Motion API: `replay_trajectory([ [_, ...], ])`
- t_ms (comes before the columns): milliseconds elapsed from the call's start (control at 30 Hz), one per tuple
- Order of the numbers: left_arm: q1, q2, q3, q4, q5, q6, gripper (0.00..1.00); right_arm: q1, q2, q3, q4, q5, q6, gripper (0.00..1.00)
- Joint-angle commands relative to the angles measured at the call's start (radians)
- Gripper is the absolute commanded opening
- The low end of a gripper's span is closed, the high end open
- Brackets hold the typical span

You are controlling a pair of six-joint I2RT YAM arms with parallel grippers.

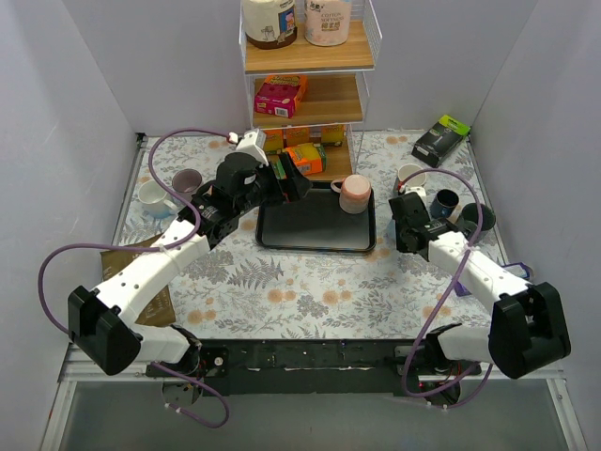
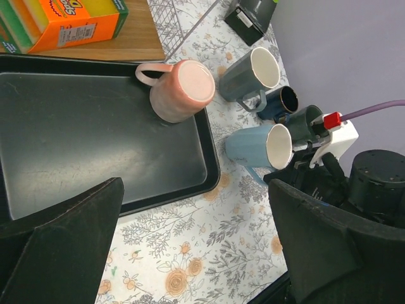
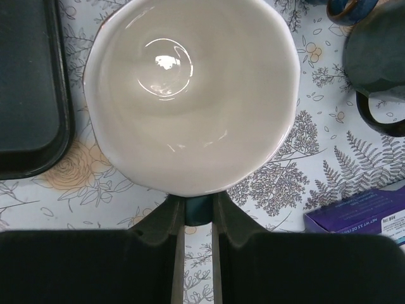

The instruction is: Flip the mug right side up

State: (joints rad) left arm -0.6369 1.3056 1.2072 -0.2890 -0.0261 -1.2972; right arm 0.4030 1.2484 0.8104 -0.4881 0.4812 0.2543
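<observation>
A pink mug (image 1: 355,193) (image 2: 182,90) stands upside down, base up, in the far right corner of the black tray (image 1: 315,235) (image 2: 76,139). Right of the tray, my right gripper (image 3: 197,206) (image 1: 409,209) is shut on the handle (image 3: 197,212) of a light blue mug (image 2: 256,144). Its white inside (image 3: 190,95) faces straight up at the right wrist camera. My left gripper (image 2: 196,253) (image 1: 291,183) hangs open above the tray's left side, apart from the pink mug, with nothing between its fingers (image 2: 63,240).
A grey mug (image 2: 250,75), a dark blue mug (image 2: 281,101) and a dark green mug (image 3: 380,57) crowd just beyond the blue one. A purple box (image 3: 361,215) lies beside it. A wire shelf (image 1: 310,94) with boxes stands behind the tray. Two more mugs (image 1: 186,178) sit far left.
</observation>
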Motion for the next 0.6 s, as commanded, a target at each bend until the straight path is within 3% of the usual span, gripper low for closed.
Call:
replay_trajectory([
  [0, 0.008, -0.005, 0.035, -0.016, -0.037, 0.015, 0.98, 0.007, 0.028, 0.050, 0.085, 0.083, -0.016, 0.01],
  [200, 0.014, 0.006, 0.040, -0.021, -0.046, 0.012, 0.98, 0.013, 0.083, 0.081, 0.059, 0.071, -0.018, 0.01],
  [400, 0.020, 0.024, 0.058, -0.029, -0.043, 0.010, 0.98, 0.019, 0.083, 0.119, 0.014, 0.031, -0.016, 0.33],
  [500, 0.022, 0.030, 0.060, -0.029, -0.041, 0.010, 0.98, 0.019, 0.062, 0.133, 0.011, -0.004, -0.023, 0.44],
  [567, 0.023, 0.035, 0.060, -0.029, -0.038, 0.010, 0.98, 0.019, 0.060, 0.145, -0.010, -0.026, -0.024, 0.47],
])
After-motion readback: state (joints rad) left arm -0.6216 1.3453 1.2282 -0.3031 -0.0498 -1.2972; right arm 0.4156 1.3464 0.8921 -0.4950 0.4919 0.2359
